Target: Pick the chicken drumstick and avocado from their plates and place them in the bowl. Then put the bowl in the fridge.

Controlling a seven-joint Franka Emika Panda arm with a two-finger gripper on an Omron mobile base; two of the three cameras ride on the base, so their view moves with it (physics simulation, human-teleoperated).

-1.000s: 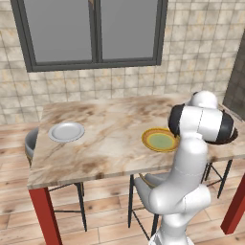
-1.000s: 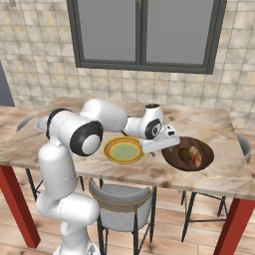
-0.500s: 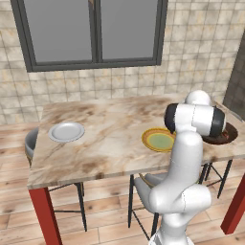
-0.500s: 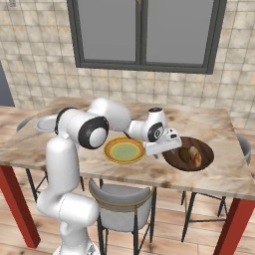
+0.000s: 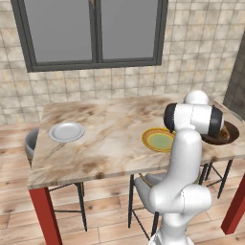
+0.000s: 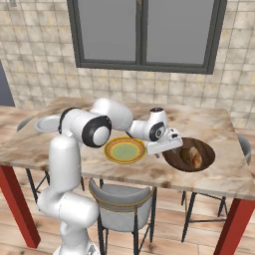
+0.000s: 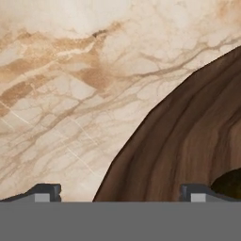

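A long marble-topped table with red legs [image 5: 110, 143] stands under a dark-framed window [image 5: 93, 33] set in a tiled wall, with metal-legged stools tucked beneath it, one grey-seated stool [image 6: 122, 199] just in front of the robot. The white arm reaches out over the right part of the tabletop. Near the table's right end lies the wide, shallow, dark brown wooden bowl [image 6: 205, 158], and inside it rests the small golden-brown chicken drumstick [image 6: 193, 157]; a dark rounded shape shows at the bowl's inner edge in the hand view, too cut off to name. Just beside the bowl, toward the middle of the table, sits the larger yellow-rimmed plate with a greenish centre [image 6: 124, 150], bare. Well apart, at the table's far left end, sits the small white-grey round plate [image 5: 67, 131], also bare. The two-finger gripper [image 6: 167, 147] hangs low at the bowl's near-left rim, between the yellow-rimmed plate and the bowl. In the hand view its two dark fingertips [image 7: 47, 192] stand widely spread, one over the marble and the other over the bowl's wooden wall [image 7: 183, 136], with nothing between them.
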